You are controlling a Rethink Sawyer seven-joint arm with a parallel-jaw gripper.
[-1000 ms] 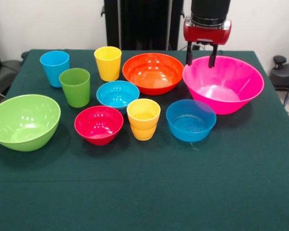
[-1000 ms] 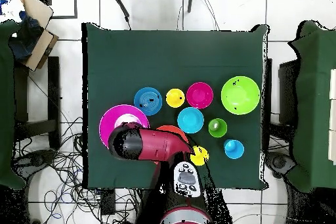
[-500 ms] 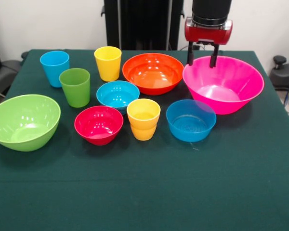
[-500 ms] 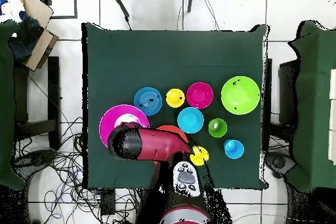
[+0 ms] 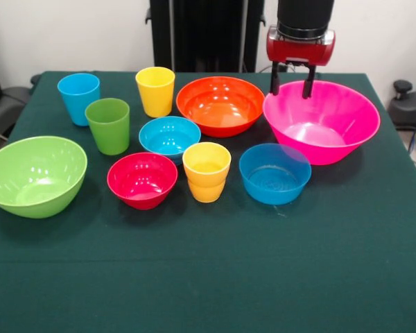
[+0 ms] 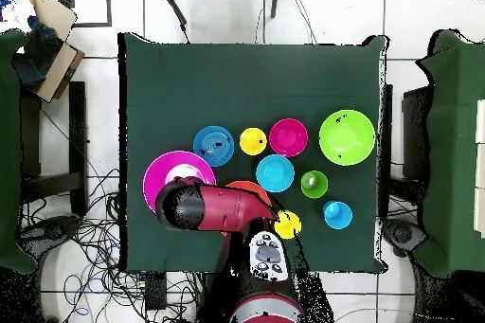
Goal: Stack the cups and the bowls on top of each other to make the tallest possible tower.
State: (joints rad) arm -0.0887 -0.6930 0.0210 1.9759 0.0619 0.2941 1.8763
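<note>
My gripper [image 5: 290, 94] hangs open and empty over the large pink bowl [image 5: 322, 121]. Left of it sits the wide orange bowl [image 5: 220, 105]. Two small blue bowls [image 5: 170, 137] [image 5: 274, 173], the small red bowl [image 5: 142, 180] and the lime green bowl [image 5: 35, 175] stand apart. The cups stand upright: light blue [image 5: 78, 98], green [image 5: 108, 125], yellow [image 5: 155, 90], squat yellow-orange [image 5: 206, 171]. Nothing is stacked, so no tower shows. In the overhead view the arm [image 6: 204, 207] covers part of the pink bowl [image 6: 159, 172].
Everything stands on a dark green tablecloth [image 5: 215, 277], whose broad near half is bare. In the overhead view, other tables draped in green [image 6: 455, 149] flank the table and cables [image 6: 85, 234] lie on the floor.
My gripper has drifted a few pixels to the right above the pink bowl. No cup or bowl has moved.
</note>
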